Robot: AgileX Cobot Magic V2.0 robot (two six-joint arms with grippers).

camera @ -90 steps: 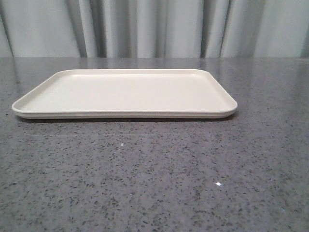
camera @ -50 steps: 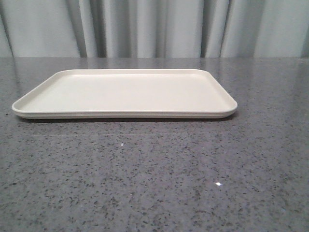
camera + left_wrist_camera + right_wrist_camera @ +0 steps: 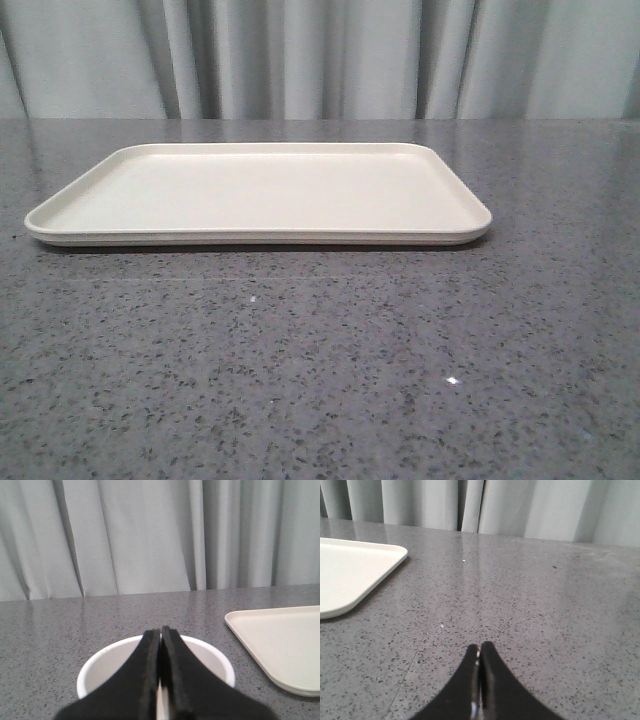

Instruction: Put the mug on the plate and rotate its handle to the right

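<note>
The cream plate (image 3: 258, 190) lies flat on the grey table in the front view, with nothing on it. Neither arm shows in that view. In the left wrist view the white mug (image 3: 100, 662) stands on the table beneath my left gripper (image 3: 160, 630), whose black fingers are shut together above the mug's open mouth. A corner of the plate (image 3: 280, 640) lies apart from the mug. The mug's handle is hidden. In the right wrist view my right gripper (image 3: 480, 646) is shut on nothing over bare table, with a plate corner (image 3: 355, 570) off to one side.
The speckled grey table (image 3: 320, 370) stretches wide in front of the plate. Pale curtains (image 3: 320, 55) hang behind the table's far edge.
</note>
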